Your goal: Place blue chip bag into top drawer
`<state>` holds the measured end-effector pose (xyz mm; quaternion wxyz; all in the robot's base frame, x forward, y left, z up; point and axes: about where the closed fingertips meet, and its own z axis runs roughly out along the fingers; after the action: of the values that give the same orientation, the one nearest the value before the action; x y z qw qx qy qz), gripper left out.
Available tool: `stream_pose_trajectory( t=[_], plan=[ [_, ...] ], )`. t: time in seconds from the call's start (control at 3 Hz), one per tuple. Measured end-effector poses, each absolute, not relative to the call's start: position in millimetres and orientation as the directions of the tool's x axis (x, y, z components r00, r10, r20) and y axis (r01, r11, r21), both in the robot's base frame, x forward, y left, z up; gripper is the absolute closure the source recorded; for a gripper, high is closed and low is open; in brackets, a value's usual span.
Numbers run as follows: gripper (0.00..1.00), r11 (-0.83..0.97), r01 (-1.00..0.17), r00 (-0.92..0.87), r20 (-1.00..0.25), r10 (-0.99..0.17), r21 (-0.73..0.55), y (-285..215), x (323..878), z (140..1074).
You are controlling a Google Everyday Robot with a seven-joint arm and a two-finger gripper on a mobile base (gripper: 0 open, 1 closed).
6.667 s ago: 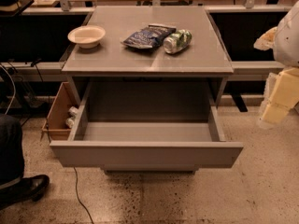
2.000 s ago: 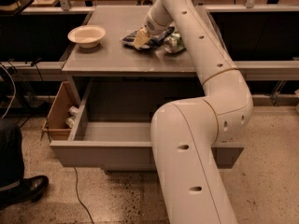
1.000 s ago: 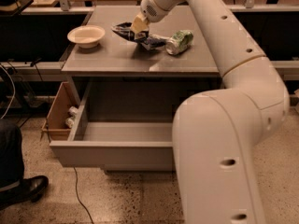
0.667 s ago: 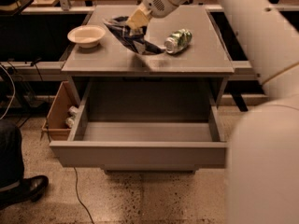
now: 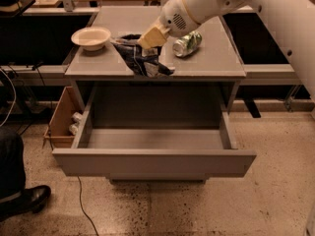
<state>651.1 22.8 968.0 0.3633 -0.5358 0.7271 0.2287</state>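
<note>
Your fingers (image 5: pixel 150 37), above the near edge of the bench (image 5: pixel 206 65), are pinching the blue chip bag (image 5: pixel 143 60), so bring it slowly nearer, over the open top drawer (image 5: pixel 152 163), before you let go.

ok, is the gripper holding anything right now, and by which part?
Yes: the gripper holds the blue chip bag by its top edge. The rest hangs at the front edge of the table, above the open top drawer.

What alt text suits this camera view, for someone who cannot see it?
A white robot arm's gripper holds a crumpled blue chip bag at the grey table's front edge, above the open top drawer. A bowl and a can sit on the table.
</note>
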Motion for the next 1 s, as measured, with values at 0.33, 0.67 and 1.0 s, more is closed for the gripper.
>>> stream_pose_trajectory(
  t=[0.33,0.67,1.0],
  plan=[
    [1.0,0.321,-0.946,-0.163,-0.774,-0.612,-0.054,23,649,967],
    [1.0,0.31,-0.951,-0.19,-0.778,-0.599,-0.006,28,622,951],
    [1.0,0.297,-0.954,-0.212,-0.788,-0.578,0.039,23,578,939]
  ],
)
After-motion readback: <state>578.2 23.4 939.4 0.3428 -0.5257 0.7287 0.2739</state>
